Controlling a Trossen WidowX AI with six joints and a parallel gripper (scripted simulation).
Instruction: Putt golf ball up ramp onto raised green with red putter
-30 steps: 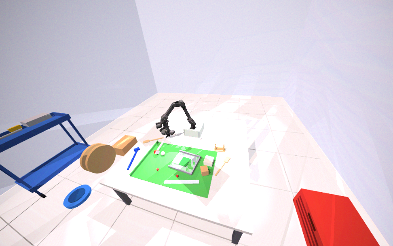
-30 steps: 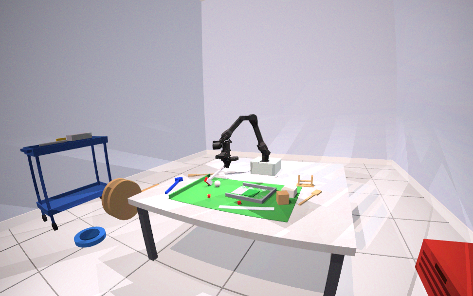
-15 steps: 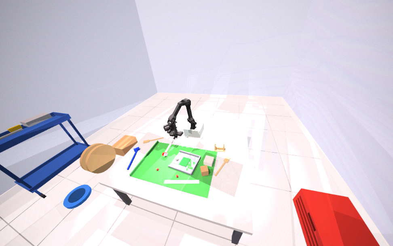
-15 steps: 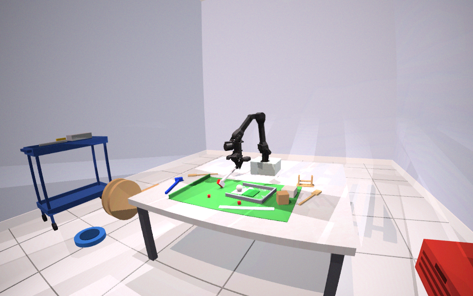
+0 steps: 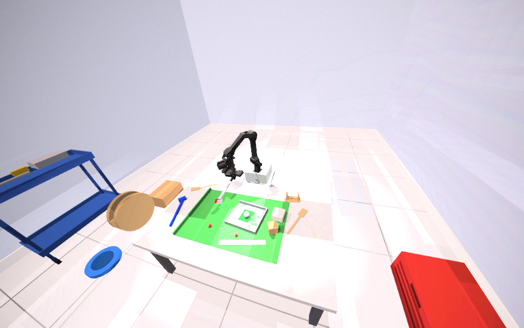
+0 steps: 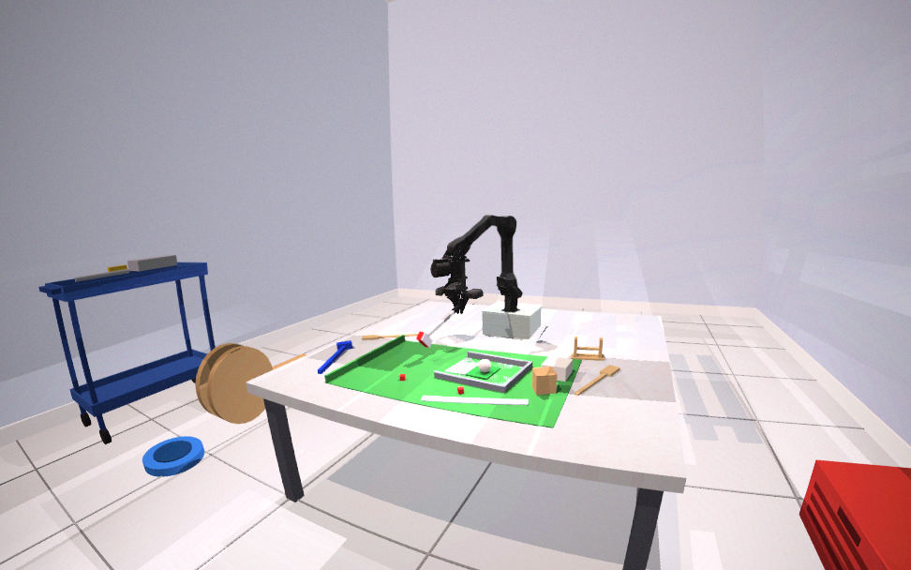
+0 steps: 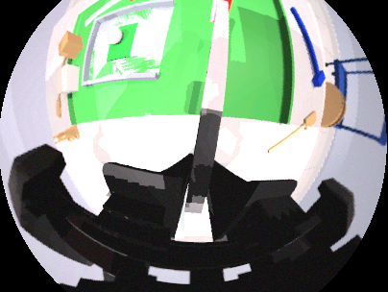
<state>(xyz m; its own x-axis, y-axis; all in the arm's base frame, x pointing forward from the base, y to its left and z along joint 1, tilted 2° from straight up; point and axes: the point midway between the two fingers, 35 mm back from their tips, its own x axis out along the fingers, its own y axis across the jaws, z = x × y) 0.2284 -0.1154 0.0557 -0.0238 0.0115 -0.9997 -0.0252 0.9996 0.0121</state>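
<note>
Pincer (image 5: 232, 178) (image 6: 459, 310) (image 7: 197, 158) of the black arm (image 5: 252, 144) (image 6: 507, 251) is closed around the dark grip of the red putter (image 5: 225, 190) (image 6: 440, 324) (image 7: 216, 77). The pale shaft slants down from the fingers, and the red-and-white head sits on the blue putter's side of the grey-railed platform (image 5: 262, 220) (image 6: 470, 382) (image 7: 120, 80), well apart from it. In the exterior view that head appears raised off the green mat (image 5: 255, 251) (image 6: 376, 376) (image 7: 182, 101).

The golf ball (image 5: 246, 213) (image 6: 485, 366) (image 7: 115, 36) is inside the platform's rails, on or at the edge of the raised green (image 5: 250, 219) (image 6: 482, 374) (image 7: 120, 49); whether it is at rest cannot be told.

In the top view, a blue putter (image 5: 177, 211) (image 6: 334, 357) (image 7: 308, 45) lies well to the left of the platform, beyond the mat's raised edge. Just to the platform's right are a whitish block (image 5: 278, 214) (image 6: 562, 367) (image 7: 70, 78) and an orange-brown block (image 5: 273, 227) (image 6: 545, 380) (image 7: 70, 44). Farther right, a wooden paddle (image 5: 296, 221) (image 6: 596, 380) lies on the worktop (image 5: 301, 270) (image 6: 604, 437) (image 7: 158, 139), and a small wooden stand (image 5: 292, 199) (image 6: 586, 354) (image 7: 67, 134) is beyond the platform's upper right. Below the platform, a white strip (image 5: 242, 242) (image 6: 474, 400) lies on the mat. Two small red objects are also on the mat: one (image 5: 235, 234) (image 6: 460, 389) between platform and strip, the other (image 5: 209, 225) (image 6: 402, 377) to the platform's lower left.
</note>
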